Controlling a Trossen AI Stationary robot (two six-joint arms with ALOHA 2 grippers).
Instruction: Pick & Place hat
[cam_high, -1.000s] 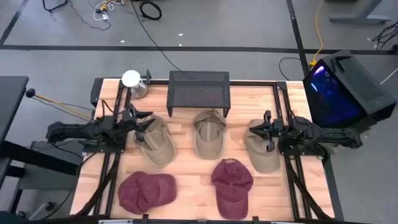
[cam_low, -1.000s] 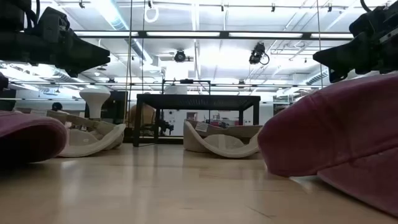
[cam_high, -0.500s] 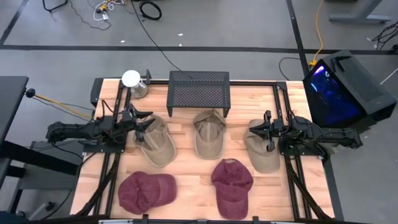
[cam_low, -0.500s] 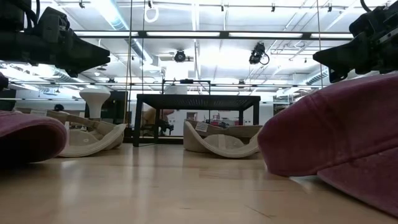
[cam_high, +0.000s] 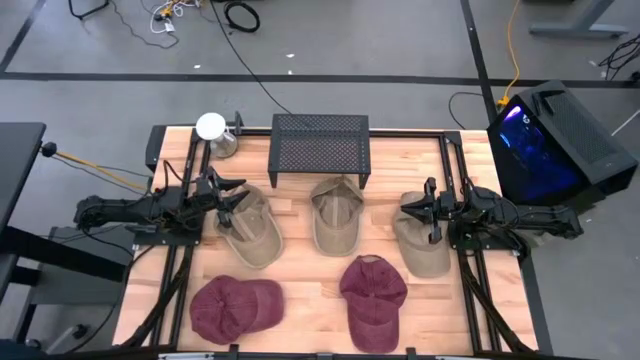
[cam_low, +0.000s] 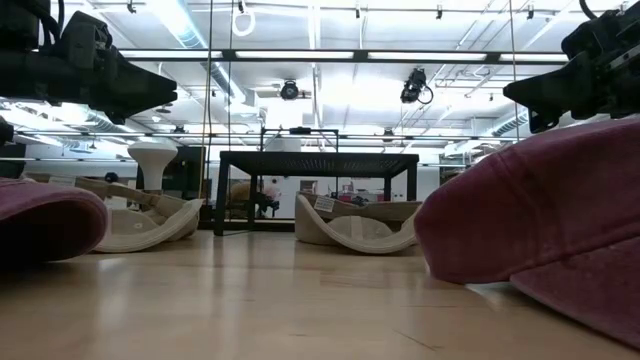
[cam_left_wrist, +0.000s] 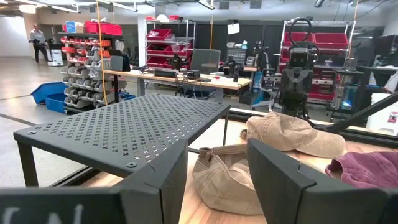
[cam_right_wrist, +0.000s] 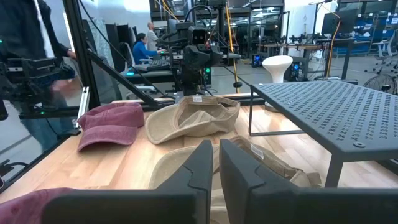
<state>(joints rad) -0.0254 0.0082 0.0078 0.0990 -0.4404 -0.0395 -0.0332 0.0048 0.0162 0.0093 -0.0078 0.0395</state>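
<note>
Left of the high frame: the left gripper sits above the far part of the left tan hat, at centre-left of the wooden table; its fingers stand apart with a clear gap, and the left wrist view shows nothing between them; the pictures do not settle whether the fingertips touch the hat.

Upper left of the table: a white round-topped object stands at the corner, apart from the hats.

Lower left: a maroon hat lies flat on the wood, well clear of either gripper.

Upper centre: a black perforated metal stand sits at the far edge of the table; just below it in the frame lies the middle tan hat, free of both arms.

Lower centre: a second maroon hat lies near the front edge; in the low view it fills the right foreground.

Right of centre: the right gripper is over the far part of the right tan hat; its fingers are drawn nearly together, with only a thin slit showing in the right wrist view, and nothing is gripped.

Far right, off the table: a dark case with a blue-lit screen stands on the floor.
</note>
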